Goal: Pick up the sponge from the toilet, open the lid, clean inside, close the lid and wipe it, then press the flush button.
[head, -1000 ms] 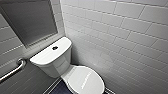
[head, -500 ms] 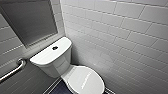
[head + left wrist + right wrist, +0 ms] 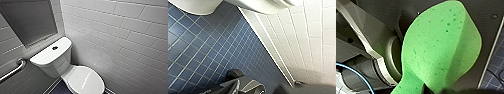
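The white toilet [image 3: 56,62] stands in the corner in the head view, its tank against the back wall. The lid [image 3: 85,80] lies shut over the bowl, glossy on top. The flush button [image 3: 55,47] is a small dark round spot at the centre of the tank top. In the right wrist view the bright green sponge [image 3: 441,50] looms large, bent and pinched at its lower end, where my right gripper [image 3: 436,90] is shut on it. My left gripper [image 3: 240,85] hangs open and holds nothing, low over the floor beside the toilet's white base [image 3: 193,5].
A metal grab bar [image 3: 12,70] runs along the wall left of the tank, under a grey framed panel [image 3: 30,20]. White tiled wall [image 3: 125,37] closes in on the right of the toilet. Blue floor tiles [image 3: 205,50] lie beneath the bowl.
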Controlling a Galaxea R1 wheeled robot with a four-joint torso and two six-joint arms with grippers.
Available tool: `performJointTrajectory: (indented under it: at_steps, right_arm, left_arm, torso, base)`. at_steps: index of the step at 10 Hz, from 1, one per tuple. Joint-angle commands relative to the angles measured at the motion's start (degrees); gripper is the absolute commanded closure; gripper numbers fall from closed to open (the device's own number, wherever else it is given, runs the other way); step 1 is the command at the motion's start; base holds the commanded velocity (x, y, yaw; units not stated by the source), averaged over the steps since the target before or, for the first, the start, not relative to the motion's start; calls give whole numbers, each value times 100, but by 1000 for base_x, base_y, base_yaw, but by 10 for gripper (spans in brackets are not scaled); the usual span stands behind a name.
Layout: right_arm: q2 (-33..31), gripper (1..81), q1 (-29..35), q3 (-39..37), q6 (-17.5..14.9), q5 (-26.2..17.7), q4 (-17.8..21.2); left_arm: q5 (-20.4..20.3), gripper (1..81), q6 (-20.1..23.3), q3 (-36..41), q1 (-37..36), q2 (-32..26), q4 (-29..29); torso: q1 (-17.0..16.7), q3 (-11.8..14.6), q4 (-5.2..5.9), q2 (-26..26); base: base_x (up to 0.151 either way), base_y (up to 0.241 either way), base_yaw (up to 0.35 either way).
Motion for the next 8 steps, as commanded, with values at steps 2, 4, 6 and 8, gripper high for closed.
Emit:
performJointTrajectory:
  at_steps: [2,4,6,8]
  right_arm:
    - [-86,811,-106,-45,9,-352,-22]
    - [-86,811,-63,-106,27,-361,-14]
    - [-69,811,-36,-124,44,-361,-22]
    - [-59,811,-45,-124,44,-361,-22]
  left_arm:
    - [370,10,-4,139,-712,139,-182]
    - [353,10,-4,95,-755,219,-111]
    - [204,10,-12,-123,-835,306,-182]
    - [-147,10,-389,-589,-852,569,-384]
  torso:
    - [0,0,0,0]
    - [0,0,0,0]
    - [0,0,0,0]
    - [0,0,0,0]
  base:
    - [0,0,0]
    - [0,0,0]
    - [0,0,0]
    - [0,0,0]
